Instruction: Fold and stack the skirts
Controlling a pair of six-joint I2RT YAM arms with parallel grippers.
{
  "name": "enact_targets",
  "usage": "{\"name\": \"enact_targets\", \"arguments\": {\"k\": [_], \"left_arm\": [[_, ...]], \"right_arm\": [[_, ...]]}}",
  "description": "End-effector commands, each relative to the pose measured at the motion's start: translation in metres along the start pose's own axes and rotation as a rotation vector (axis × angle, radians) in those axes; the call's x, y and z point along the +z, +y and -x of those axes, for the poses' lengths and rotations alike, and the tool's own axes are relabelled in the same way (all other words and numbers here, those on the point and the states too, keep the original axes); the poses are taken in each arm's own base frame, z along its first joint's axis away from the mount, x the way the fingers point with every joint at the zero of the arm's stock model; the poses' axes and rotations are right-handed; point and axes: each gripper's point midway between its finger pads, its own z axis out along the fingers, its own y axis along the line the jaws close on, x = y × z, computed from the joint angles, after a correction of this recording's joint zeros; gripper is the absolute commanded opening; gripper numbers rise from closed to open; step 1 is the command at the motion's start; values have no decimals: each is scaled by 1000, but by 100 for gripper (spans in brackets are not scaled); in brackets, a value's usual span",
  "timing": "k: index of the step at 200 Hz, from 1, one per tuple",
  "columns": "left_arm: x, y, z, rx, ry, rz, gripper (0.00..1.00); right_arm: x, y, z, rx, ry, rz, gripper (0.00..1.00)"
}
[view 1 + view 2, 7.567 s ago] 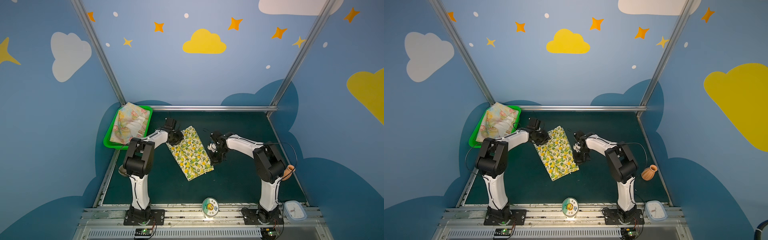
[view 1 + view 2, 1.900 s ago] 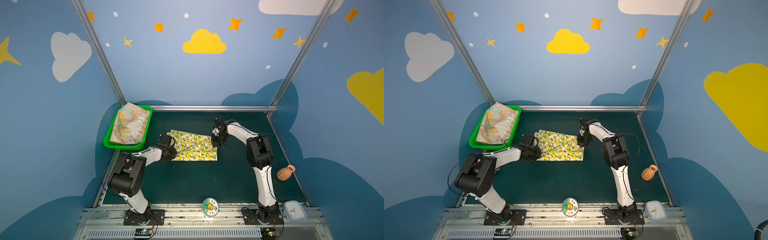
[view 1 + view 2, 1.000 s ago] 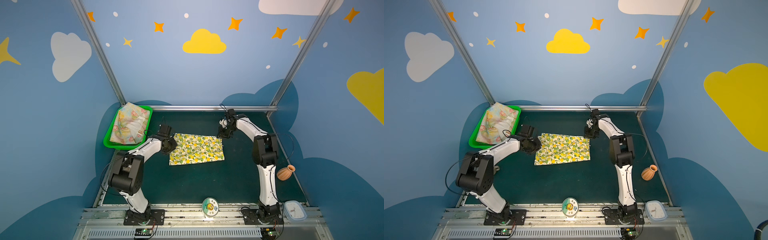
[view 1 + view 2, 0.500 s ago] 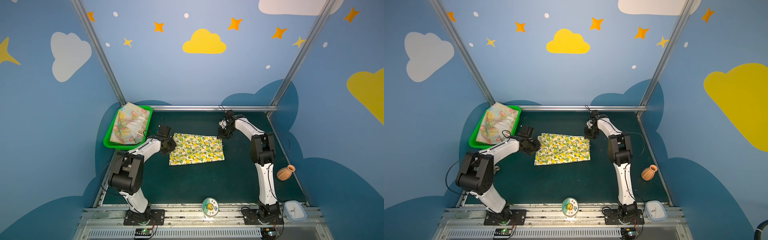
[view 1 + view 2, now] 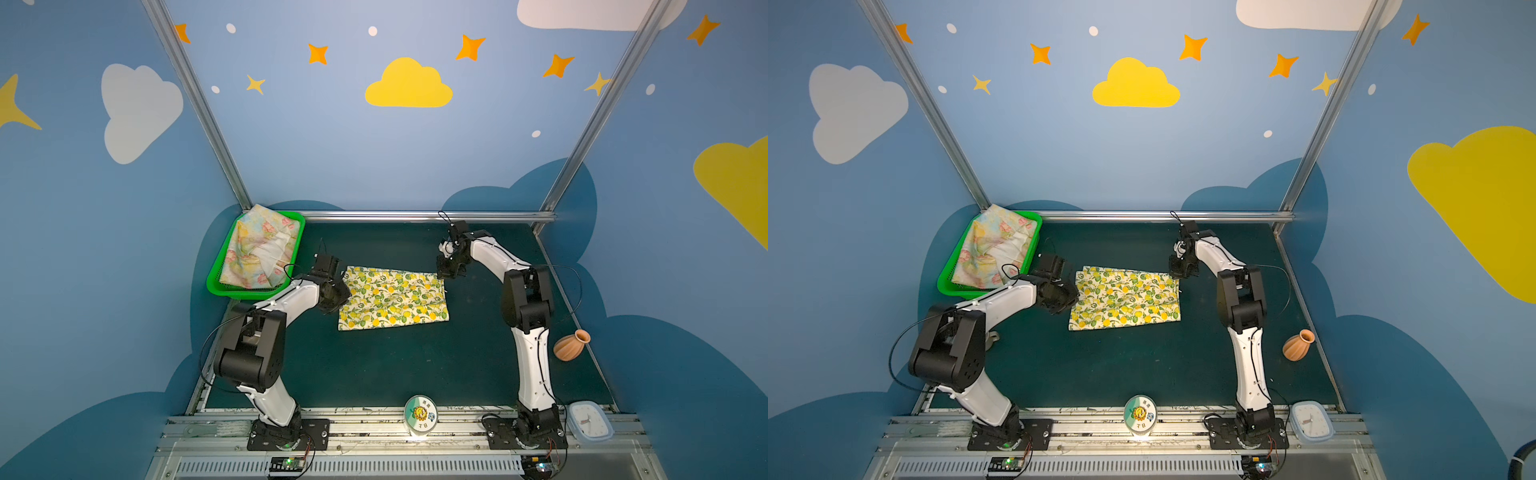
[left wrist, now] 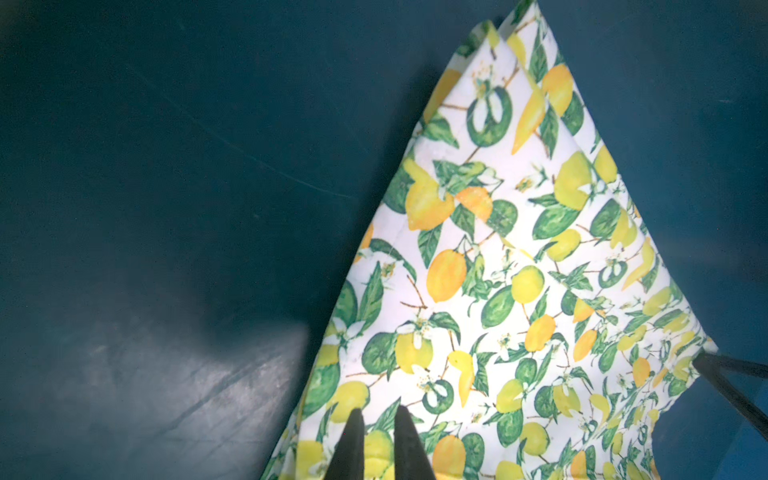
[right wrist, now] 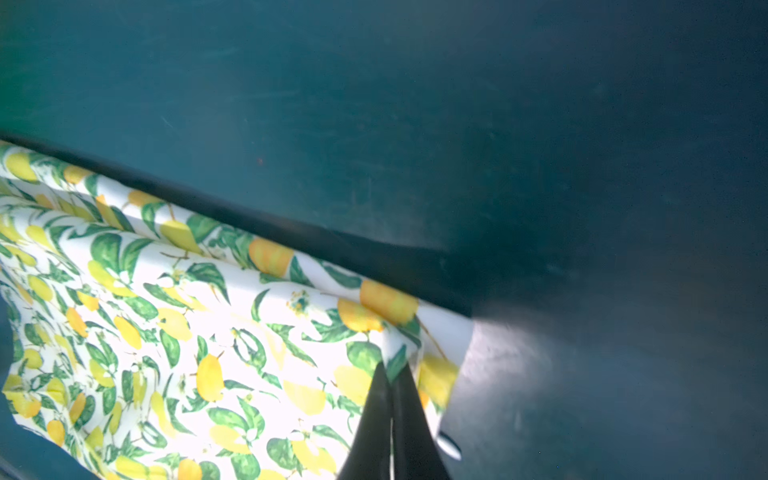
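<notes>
Top views evenly lit, sharp; wrist views dim, lemon skirt (image 7: 249, 332) blown white, hard shadow alongside

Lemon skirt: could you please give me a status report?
Left gripper part open over lemon skirt, left edge. Right gripper shut on far right corner. Floral skirt in basket.

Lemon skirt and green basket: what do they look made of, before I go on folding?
The lemon skirt looks like thin woven cloth, matte, probably cotton or similar: it lies in soft creases and layered edges show in the left wrist view. The green basket looks like moulded plastic, slightly glossy, with mesh walls.
</notes>
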Motion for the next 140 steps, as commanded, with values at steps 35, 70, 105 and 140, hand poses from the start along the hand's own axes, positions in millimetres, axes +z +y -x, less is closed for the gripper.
{"name": "enact_targets", "arguments": {"k": [35,70,105,140], "left_arm": [[-9,-7,7,12,-22,-26,17],[-8,-10,10,18,-23,-28,17],[-6,-13,13,18,-28,-40,17],[-13,-35,11,69,-11,-113,17]], "right_arm": [[-36,9,-1,4,-65,-7,0],[-24,0,-6,23,-36,-27,0],[-22,-5,-1,24,-47,-31,0],[-19,-12,5,23,-50,-44,13]]}}
